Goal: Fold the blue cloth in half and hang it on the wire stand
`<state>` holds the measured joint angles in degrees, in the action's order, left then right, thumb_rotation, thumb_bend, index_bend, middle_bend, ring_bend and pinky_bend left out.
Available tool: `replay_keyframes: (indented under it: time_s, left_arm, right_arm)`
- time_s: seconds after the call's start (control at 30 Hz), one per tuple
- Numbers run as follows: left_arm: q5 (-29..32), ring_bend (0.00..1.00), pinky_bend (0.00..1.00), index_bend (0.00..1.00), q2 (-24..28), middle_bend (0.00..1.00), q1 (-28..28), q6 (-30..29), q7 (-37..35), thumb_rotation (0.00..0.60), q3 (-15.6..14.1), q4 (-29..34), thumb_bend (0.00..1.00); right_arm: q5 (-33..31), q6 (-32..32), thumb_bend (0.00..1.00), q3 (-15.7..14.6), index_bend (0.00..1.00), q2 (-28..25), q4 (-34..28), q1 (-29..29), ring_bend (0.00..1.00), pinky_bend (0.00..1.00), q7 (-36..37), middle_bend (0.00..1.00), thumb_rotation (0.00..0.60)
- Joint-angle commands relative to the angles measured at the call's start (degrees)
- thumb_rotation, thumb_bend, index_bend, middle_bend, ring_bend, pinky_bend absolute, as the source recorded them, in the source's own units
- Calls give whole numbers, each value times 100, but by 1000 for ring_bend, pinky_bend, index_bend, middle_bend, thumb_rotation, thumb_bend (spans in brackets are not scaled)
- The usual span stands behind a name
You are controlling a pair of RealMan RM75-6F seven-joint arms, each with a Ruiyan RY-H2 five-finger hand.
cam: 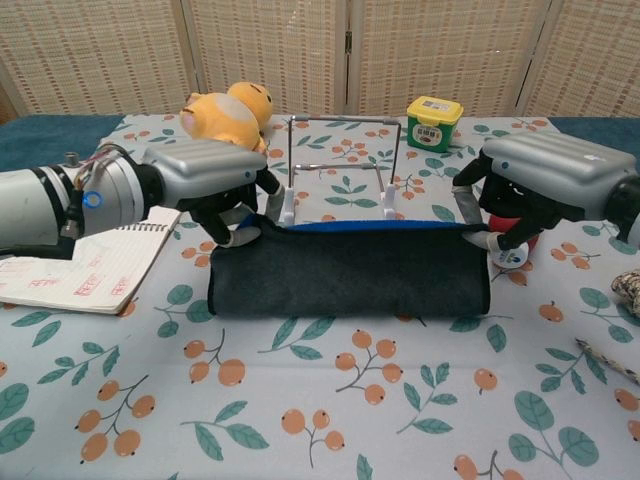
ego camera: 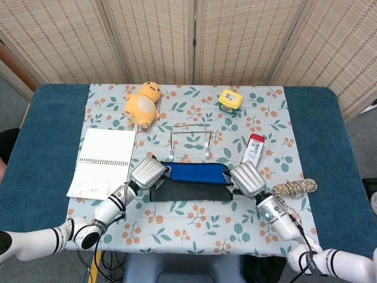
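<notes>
One cloth (ego camera: 197,183), one stand (ego camera: 189,141), two robot hands (ego camera: 147,173).

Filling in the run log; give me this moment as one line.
phase: folding | left hand: holds blue cloth edge | right hand: holds other end | wire stand: bare

The left hand (cam: 215,185) and right hand (cam: 540,185) are holding the ends of the blue cloth (cam: 350,270), folding it over, just before the wire stand (cam: 340,165).

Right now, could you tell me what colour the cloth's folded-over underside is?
Dark grey underside, clearest in the chest view.
</notes>
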<state>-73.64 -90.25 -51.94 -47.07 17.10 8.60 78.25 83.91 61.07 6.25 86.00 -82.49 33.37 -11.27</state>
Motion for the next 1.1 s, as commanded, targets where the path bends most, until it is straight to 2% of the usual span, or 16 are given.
replay_keyframes:
  time_s: [0.03,0.6,1.1]
  left_arm:
    - [-39,783,966,516,-148,846,-141,63,85,600,33,-281,444]
    - [132,777,966,504,-575,832,-476,337,269,600,75,-1192,444]
    - [469,765,964,476,-753,810,-634,531,619,600,89,-1548,439]
  right_arm:
    - [-183,-8,407,84,714,122,91,23,838,953,-235,939,600]
    - [-748,-85,407,205,714,559,552,112,838,953,-896,939,600]
    - [-969,-123,407,277,714,855,862,234,838,953,-1160,939,600]
